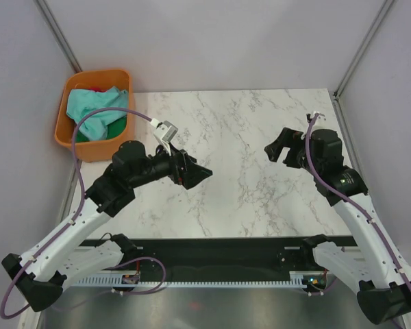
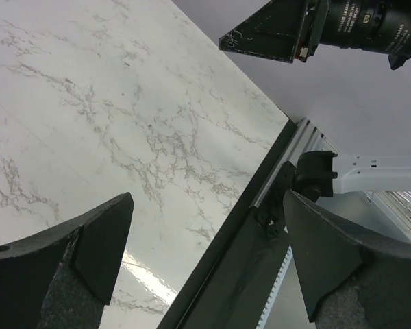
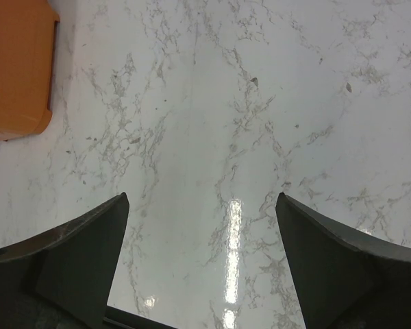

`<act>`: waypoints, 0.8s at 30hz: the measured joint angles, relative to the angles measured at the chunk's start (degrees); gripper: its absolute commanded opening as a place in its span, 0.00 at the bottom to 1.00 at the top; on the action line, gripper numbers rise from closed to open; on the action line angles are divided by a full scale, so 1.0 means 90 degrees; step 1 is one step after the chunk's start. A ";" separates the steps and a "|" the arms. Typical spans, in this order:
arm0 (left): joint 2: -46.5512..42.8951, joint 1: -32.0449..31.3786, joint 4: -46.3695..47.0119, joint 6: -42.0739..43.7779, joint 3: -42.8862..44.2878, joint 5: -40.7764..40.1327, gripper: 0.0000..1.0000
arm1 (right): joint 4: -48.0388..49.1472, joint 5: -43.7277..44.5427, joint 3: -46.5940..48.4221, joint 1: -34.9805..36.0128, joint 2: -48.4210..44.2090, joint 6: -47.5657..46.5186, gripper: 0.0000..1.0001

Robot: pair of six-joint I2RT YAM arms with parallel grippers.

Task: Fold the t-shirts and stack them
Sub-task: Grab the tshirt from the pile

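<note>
A crumpled teal t-shirt [image 1: 92,104] lies in the orange tub [image 1: 72,140] at the back left, with a dark green one [image 1: 111,130] under it. A bit of a pinkish-red shirt shows behind the teal one. My left gripper [image 1: 200,173] hangs open and empty above the marble table [image 1: 240,123], left of centre; in its wrist view the fingers [image 2: 96,240] stand wide apart. My right gripper [image 1: 278,149] is open and empty above the table's right part; its fingers [image 3: 89,247] frame bare marble.
The orange tub's corner shows in the right wrist view [image 3: 17,65]. Grey walls close the table at the back and sides. A black rail [image 1: 212,250] with the arm bases runs along the near edge.
</note>
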 measured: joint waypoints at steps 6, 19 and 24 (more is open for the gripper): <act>-0.0068 0.0000 0.0000 0.0002 0.0002 -0.0197 0.99 | -0.0085 -0.0007 0.0100 0.0000 -0.0012 0.0002 0.98; 0.2164 0.1812 -0.1336 0.0274 0.3220 -0.2414 0.80 | -0.0189 -0.0100 0.0100 0.0000 -0.0413 0.0002 0.98; 0.3470 0.3946 -0.1744 0.0260 0.4024 -0.2883 0.73 | -0.0197 -0.0277 0.0085 0.0000 -0.0641 0.0000 0.98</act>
